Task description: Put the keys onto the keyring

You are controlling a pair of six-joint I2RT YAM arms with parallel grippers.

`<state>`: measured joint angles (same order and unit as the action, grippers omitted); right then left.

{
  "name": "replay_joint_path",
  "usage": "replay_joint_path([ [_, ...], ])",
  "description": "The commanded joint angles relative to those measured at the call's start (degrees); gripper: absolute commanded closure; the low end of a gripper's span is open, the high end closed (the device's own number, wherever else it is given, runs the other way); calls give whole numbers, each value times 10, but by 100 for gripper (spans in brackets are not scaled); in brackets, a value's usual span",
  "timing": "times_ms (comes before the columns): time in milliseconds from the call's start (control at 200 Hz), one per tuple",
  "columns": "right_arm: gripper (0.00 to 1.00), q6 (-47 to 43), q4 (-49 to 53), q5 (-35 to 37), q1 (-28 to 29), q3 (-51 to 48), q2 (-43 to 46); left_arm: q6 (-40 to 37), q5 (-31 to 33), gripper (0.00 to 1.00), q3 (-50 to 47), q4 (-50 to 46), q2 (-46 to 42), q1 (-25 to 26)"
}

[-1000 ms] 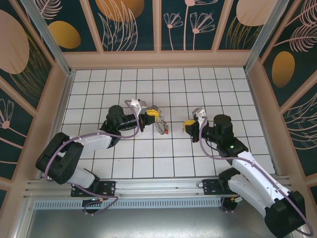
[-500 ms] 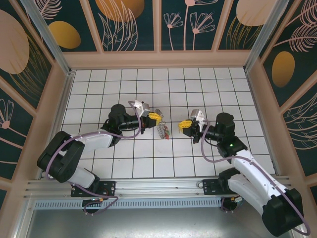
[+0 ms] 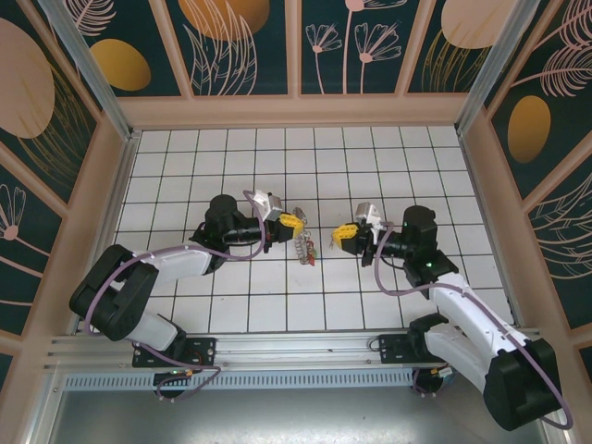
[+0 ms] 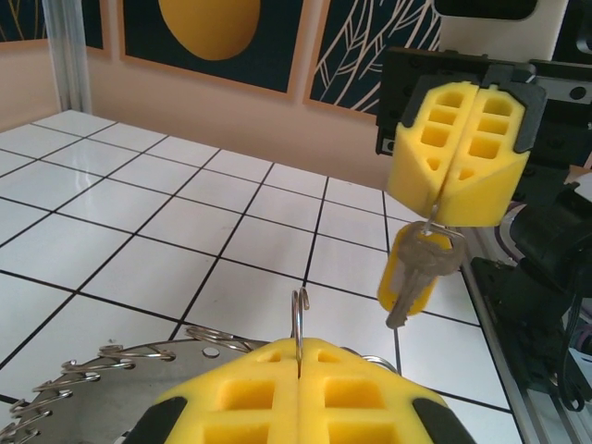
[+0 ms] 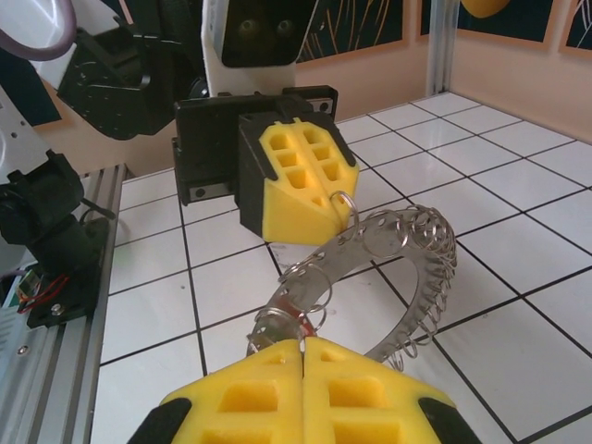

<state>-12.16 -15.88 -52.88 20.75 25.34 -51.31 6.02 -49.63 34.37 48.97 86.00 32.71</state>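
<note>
Silvery-grey toothed metal keyring (image 4: 102,384) is pinched in my left gripper (image 5: 331,202); my right gripper (image 4: 450,211) pinches a small grey metal key (image 4: 421,268) with a yellow tag.

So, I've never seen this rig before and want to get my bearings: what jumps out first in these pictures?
Over the middle of the tiled floor, the left gripper, yellow jaws shut, pinches one small loop of the keyring, a silvery hoop fringed with wire loops, held upright. Facing it close by, the right gripper, jaws shut too, dangles a key.
</note>
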Motion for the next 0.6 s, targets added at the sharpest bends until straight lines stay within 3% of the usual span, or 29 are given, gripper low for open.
replay_joint_path([
  [0,100,-22,-61,35,13,13,-8,-14,-23,100,21,10,5,5],
  [235,100,-77,-49,21,17,45,-55,-12,-26,100,26,6,10,10],
  [596,100,-84,-76,-8,34,77,-115,-10,-21,100,30,6,15,12],
])
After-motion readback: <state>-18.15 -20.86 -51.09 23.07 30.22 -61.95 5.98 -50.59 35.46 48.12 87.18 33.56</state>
